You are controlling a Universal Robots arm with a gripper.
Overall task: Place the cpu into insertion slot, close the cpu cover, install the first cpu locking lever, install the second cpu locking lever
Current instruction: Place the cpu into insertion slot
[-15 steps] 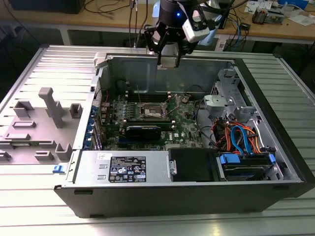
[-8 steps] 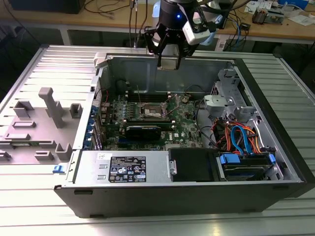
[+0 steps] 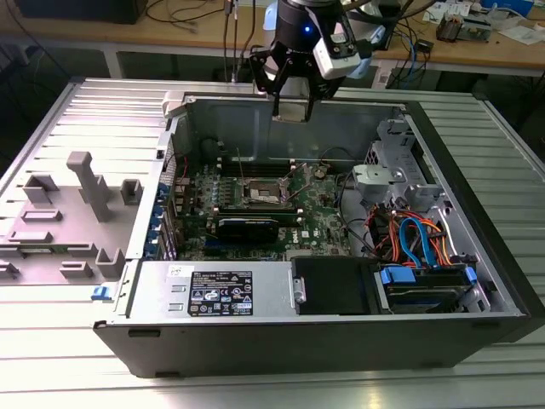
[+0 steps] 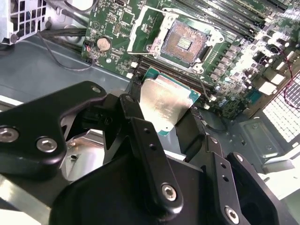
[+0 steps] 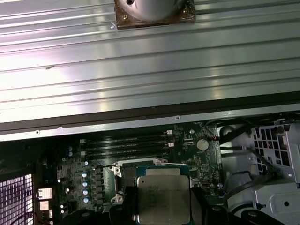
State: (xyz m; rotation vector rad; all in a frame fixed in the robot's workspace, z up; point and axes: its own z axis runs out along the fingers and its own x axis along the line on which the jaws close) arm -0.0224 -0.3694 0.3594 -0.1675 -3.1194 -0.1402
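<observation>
cpu point(image 4: 164, 101) top smooth, shiny metal; gripper point(image 4: 166, 115) matt, perhaps plastic.

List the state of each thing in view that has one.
hand: shut on the cpu.
cpu: held by its edges above the motherboard, not seated.
insertion slot: empty, contacts exposed.
computer case: lying on its side, open at the top.

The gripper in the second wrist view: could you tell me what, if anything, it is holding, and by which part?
The gripper holds the cpu, its fingers pinching two opposite side edges of the chip.
</observation>
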